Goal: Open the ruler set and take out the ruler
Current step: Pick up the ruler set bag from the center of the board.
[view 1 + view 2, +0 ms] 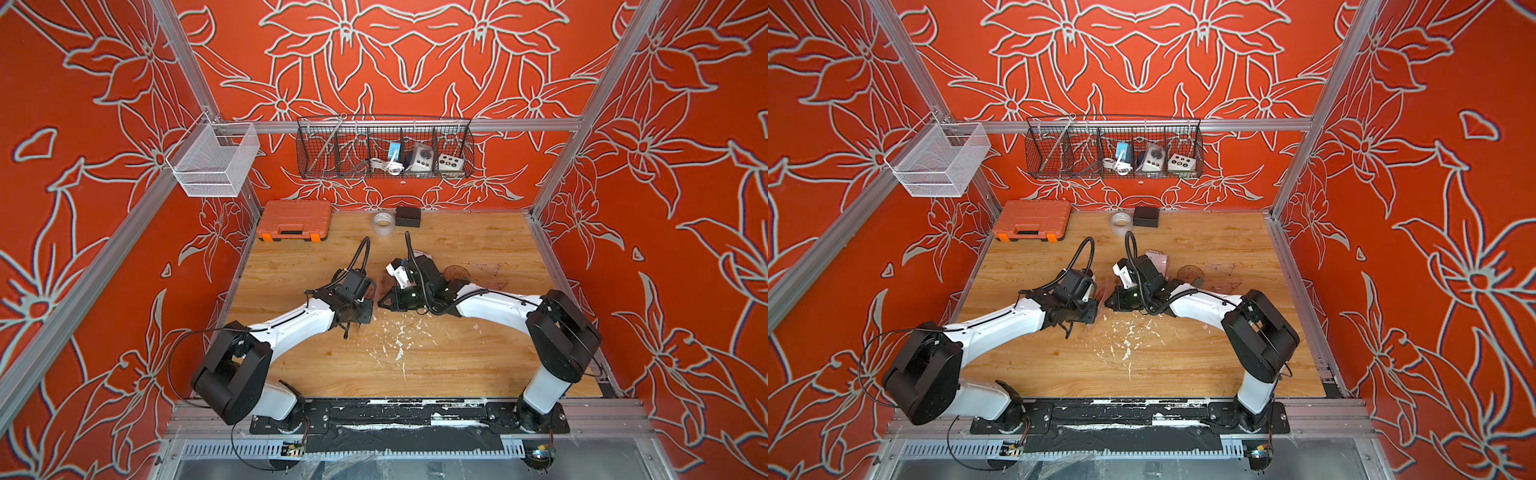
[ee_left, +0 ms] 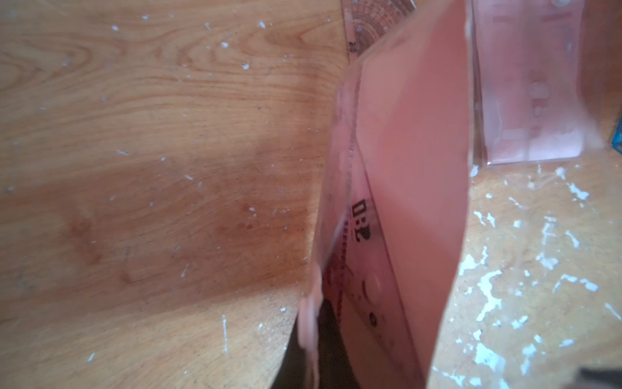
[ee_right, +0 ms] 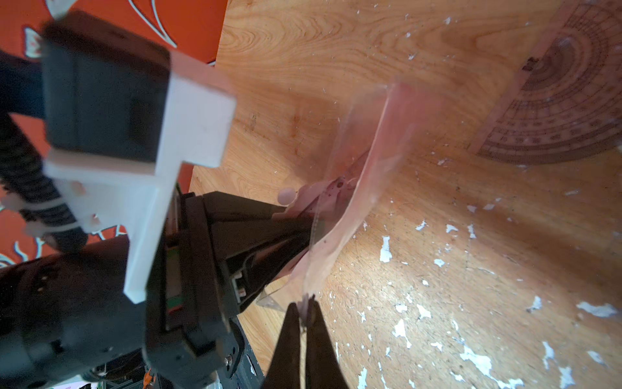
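Pouch (image 2: 414, 151) hangs above bench (image 1: 415, 365) between both arms, ruler (image 2: 368, 256) inside. Right claw (image 3: 305, 311) pinched tight on pouch edge. Left claw (image 3: 308, 222) clamped at pouch mouth; ruler alone or film too, cannot tell. Risks: film caught with ruler, so pull drags whole pouch; thin pinch slips, pouch drops.

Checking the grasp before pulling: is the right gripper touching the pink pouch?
Touching. The right wrist view shows the right gripper shut on an edge of the pink pouch, pinching the plastic.
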`<state>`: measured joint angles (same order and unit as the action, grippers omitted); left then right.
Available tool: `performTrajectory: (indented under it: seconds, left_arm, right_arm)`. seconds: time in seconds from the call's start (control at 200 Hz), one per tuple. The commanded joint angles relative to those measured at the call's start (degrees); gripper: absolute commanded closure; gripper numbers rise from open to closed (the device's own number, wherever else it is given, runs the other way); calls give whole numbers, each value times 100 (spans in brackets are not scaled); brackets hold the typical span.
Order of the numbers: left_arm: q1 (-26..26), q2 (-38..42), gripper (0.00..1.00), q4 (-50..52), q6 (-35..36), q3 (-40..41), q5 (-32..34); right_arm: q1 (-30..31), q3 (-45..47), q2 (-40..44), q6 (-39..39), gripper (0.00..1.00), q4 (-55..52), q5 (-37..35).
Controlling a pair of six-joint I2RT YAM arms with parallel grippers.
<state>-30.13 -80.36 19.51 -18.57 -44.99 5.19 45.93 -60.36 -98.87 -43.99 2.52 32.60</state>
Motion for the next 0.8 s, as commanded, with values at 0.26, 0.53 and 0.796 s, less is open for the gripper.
performTrajectory:
  seconds: [0.26, 0.53, 0.796]
  left_arm:
    - [-28, 1023, 100, -442, -200, 797, 687]
    - [-46, 405, 100, -1162, -54, 1044, 606]
    - [-63, -181, 100, -1263, -89, 865, 508]
  right_arm:
    - [-23, -190, -1059, 127, 100, 147, -157]
    - [-24, -424, -1490, 192, 100, 64, -150]
    - [-197, -248, -763, 530, 79, -329, -162]
